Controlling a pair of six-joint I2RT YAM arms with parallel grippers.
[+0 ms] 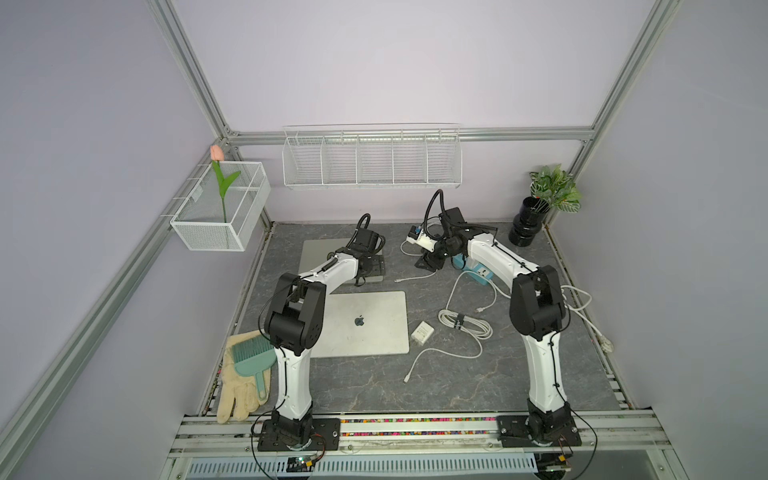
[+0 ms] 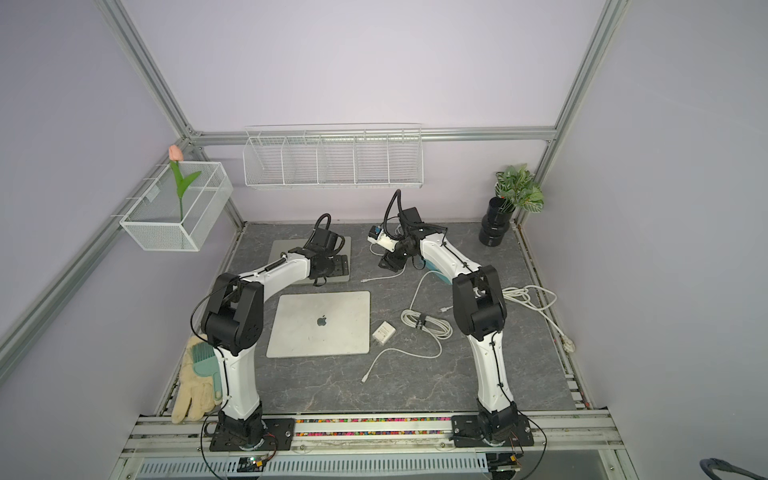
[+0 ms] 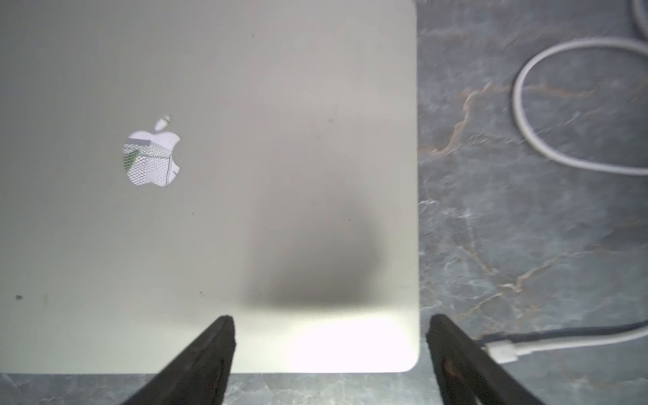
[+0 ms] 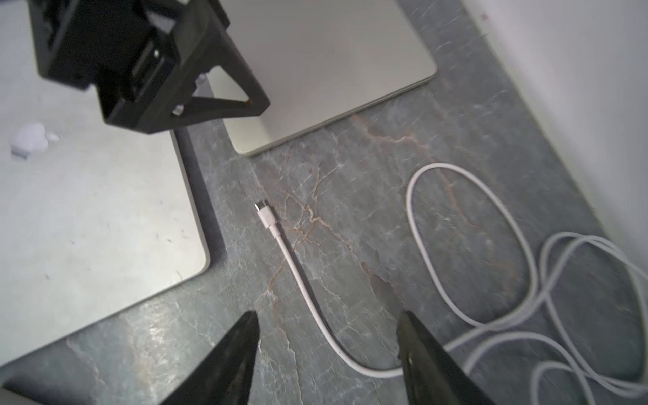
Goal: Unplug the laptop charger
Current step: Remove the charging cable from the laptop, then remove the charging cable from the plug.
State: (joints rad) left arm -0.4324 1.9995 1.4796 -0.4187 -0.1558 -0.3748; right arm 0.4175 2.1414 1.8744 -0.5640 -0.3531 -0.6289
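Right hand (image 4: 328, 322) jaws wide, holding nothing, low over the dark grey marbled counter (image 4: 368, 217). The white USB-C charger plug (image 4: 267, 216) lies loose there just ahead of the fingertips, clear of the far closed silver laptop (image 4: 333, 70), so it looks unplugged. Left hand (image 3: 329, 319) also wide over that laptop's corner, probably placed to brace it

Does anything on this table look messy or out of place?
Yes. A white cable plug lies loose beside the far laptop, plugged into nothing. A glove, teal brush on top, overhangs the table edge.
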